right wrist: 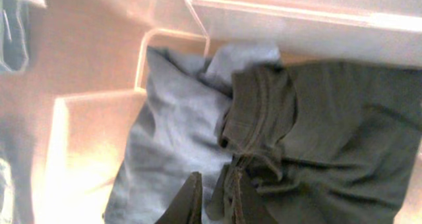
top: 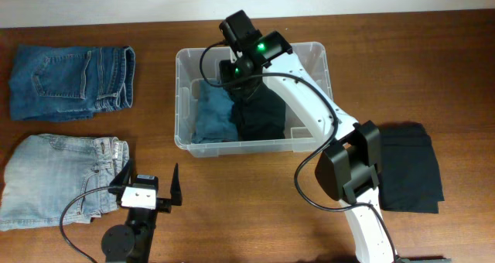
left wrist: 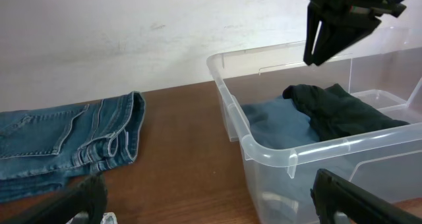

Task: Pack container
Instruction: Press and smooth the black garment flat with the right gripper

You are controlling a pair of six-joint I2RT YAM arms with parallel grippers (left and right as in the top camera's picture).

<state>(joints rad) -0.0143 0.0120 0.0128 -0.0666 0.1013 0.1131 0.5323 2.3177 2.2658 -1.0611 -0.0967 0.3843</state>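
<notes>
Overhead: clear container [top: 313, 62] on brown wooden table [top: 433, 70], white wall [top: 93, 0] behind.

a dark brown wooden counter [top: 433, 62] with visible grain fills the scene; behind its far edge rises a plain off-white wall [left wrist: 132, 33], faintly scuffed, under soft, even light.

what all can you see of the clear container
The container is a clear plastic rectangular bin with rounded corners and a rolled rim. It stands upright and lidless on the wooden table. Inside lie a folded blue garment and a black garment partly over it. The right gripper hangs above the bin without touching it.
</notes>
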